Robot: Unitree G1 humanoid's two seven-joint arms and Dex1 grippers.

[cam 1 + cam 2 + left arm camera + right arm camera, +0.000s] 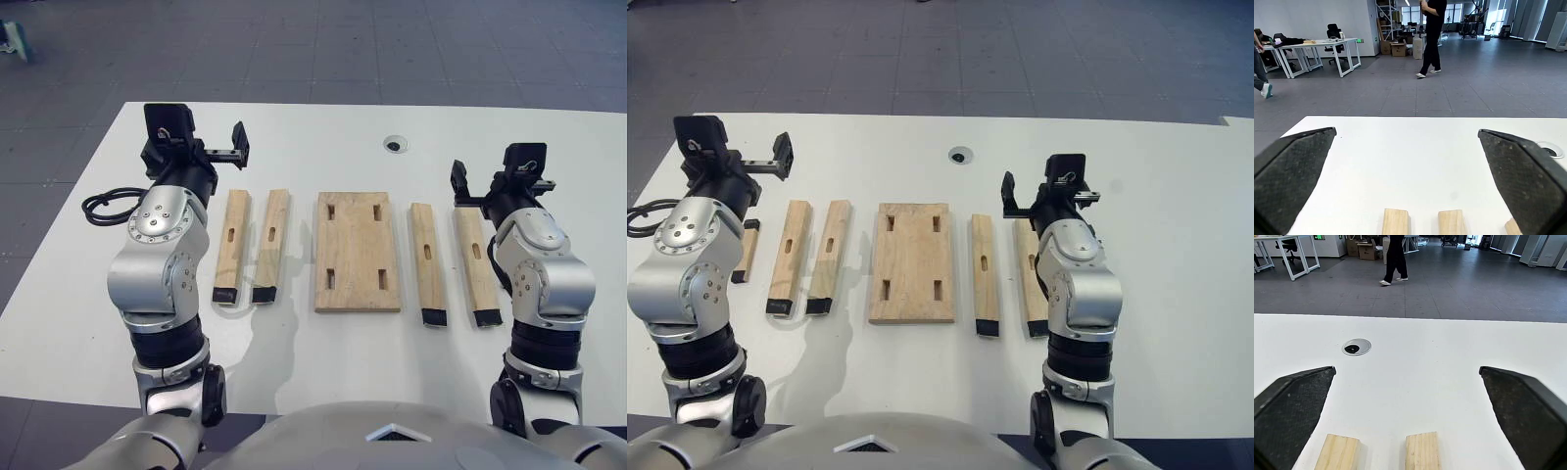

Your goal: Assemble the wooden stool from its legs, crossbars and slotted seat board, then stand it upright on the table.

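Mid-table, seat board (358,252) lies between legs (232,245); left gripper (204,142), right gripper (493,174) both wide; perhaps a crossbar (747,252) leftmost.

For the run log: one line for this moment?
seat board: flat | legs: flat, unassembled | left gripper: open, empty | right gripper: open, empty

Head stereo pair: high up, facing fwd & down on desk (294,343), seat board (357,252) near centre; both eyes share whole layout, slight sideways offset. L wrist cam: low, close behind left pincer (1406,131), left of board, facing out over far desk edge. R wrist cam likewise behind right pincer (1407,367), right of board.
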